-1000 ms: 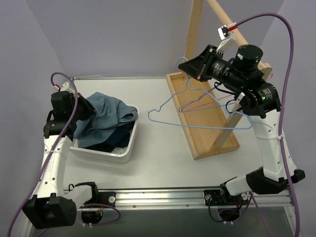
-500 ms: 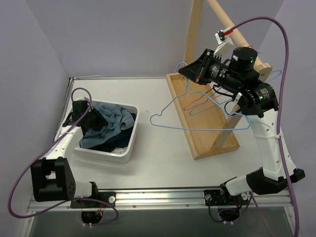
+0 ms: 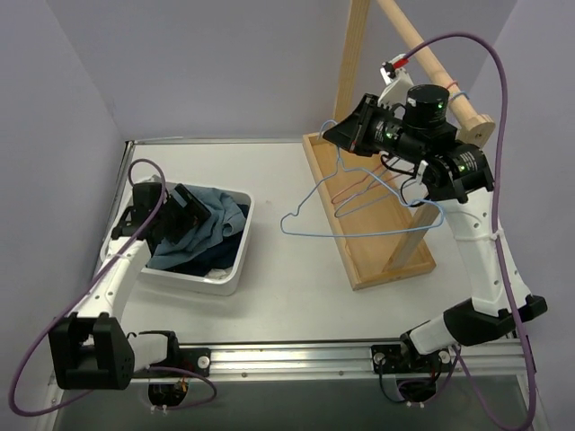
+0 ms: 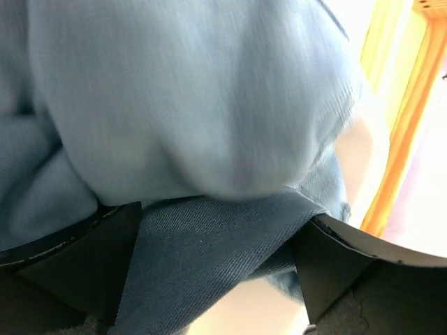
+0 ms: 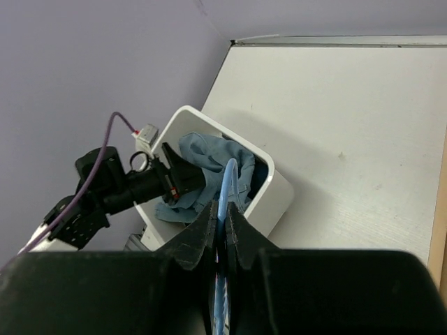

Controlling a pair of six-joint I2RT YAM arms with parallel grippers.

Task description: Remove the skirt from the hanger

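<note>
Right gripper (image 3: 329,135) pinches blue hanger (image 3: 359,234), pink hanger (image 3: 349,189) hangs behind on the rack.

Soft woven denim cloth (image 3: 211,211), smooth glossy plastic bin (image 3: 235,262), bare pale wood rack (image 3: 361,262), thin light-blue wire hanger (image 5: 226,183)

Table (image 3: 287,296): bin (image 3: 208,280) on the left, rack base (image 3: 395,260) on the right, well apart.
Bin: clothes pile (image 3: 216,215) inside; left gripper (image 3: 182,214) over its left part.
Front hanger (image 3: 359,235): hook in the right gripper (image 3: 334,133), body over the rack base's left edge.
Rear hanger (image 3: 352,189): just behind, apparently over the base.
</note>
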